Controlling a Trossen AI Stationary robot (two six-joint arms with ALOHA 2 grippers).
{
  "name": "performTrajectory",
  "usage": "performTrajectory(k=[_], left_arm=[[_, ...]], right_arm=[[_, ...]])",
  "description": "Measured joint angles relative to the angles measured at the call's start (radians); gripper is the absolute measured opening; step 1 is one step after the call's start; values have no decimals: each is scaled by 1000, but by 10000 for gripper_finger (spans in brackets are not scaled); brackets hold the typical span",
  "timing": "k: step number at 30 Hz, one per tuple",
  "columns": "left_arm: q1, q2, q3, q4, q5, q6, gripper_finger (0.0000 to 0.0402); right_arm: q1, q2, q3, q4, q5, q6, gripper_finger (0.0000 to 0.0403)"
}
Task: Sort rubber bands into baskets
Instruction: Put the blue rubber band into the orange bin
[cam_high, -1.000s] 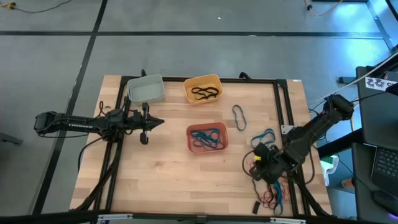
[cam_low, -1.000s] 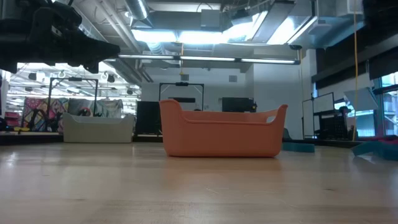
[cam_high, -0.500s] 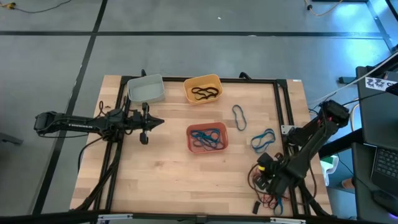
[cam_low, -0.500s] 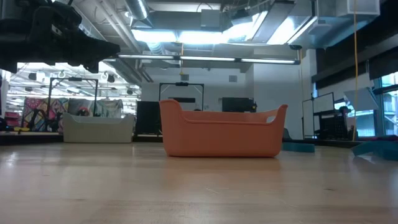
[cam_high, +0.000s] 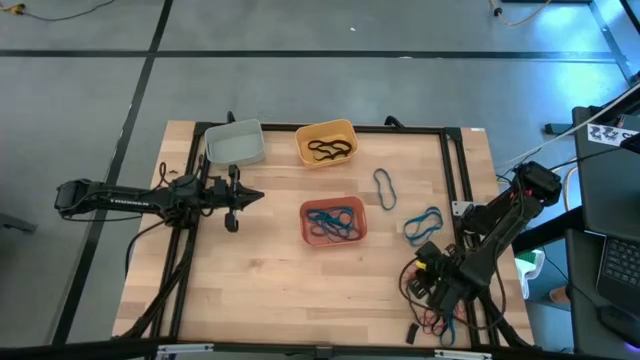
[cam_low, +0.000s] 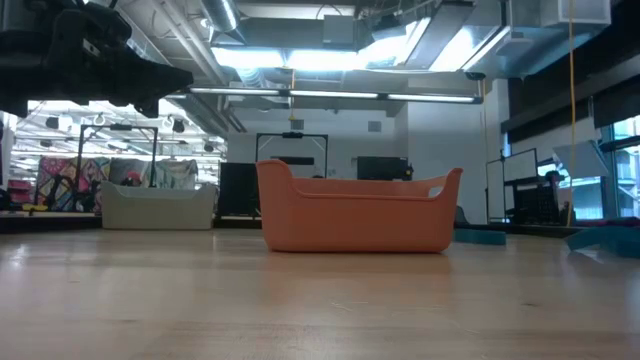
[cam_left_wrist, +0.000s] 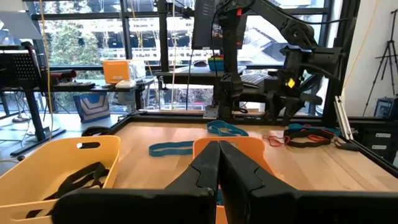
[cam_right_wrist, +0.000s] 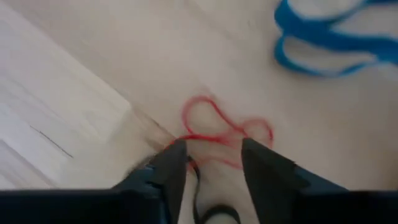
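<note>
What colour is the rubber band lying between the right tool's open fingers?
Red rubber band, clearest in the right wrist view.

The pale wooden plank tabletop (cam_high: 270, 270) had a smooth, lightly satin finish with visible grain. The salmon-red rounded plastic basket (cam_low: 357, 212) looked smooth and matt, as did the yellow-orange plastic basket (cam_high: 326, 142) and the pale grey-white plastic basket (cam_high: 236, 142). A thin red rubber band (cam_right_wrist: 227, 134) looked matt and floppy; flat blue rubber bands (cam_right_wrist: 329, 34) looked smooth.
</note>
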Motion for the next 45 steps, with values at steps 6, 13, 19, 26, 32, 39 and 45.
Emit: performTrajectory(k=[6, 13, 19, 26, 32, 39, 45], left_arm=[[0, 0, 0, 0, 0, 0, 5], [0, 0, 0, 0, 0, 0, 5], [0, 0, 0, 0, 0, 0, 5], [0, 0, 0, 0, 0, 0, 5], [0, 0, 0, 0, 0, 0, 5], [0, 0, 0, -2, 0, 0, 5], [0, 0, 0, -9, 0, 11, 5]], right_arm=[[-54, -35, 0, -9, 112, -49, 193], [-216, -35, 0, -1, 156, -283, 190], [-383, -35, 0, -1, 167, -496, 184], [-581, -35, 0, 24, 167, -711, 183], [-723, -30, 0, 152, 145, -969, 183], [-835, -30, 0, 157, 88, -1257, 183], [-910, -30, -60, 242, -25, -1497, 183]])
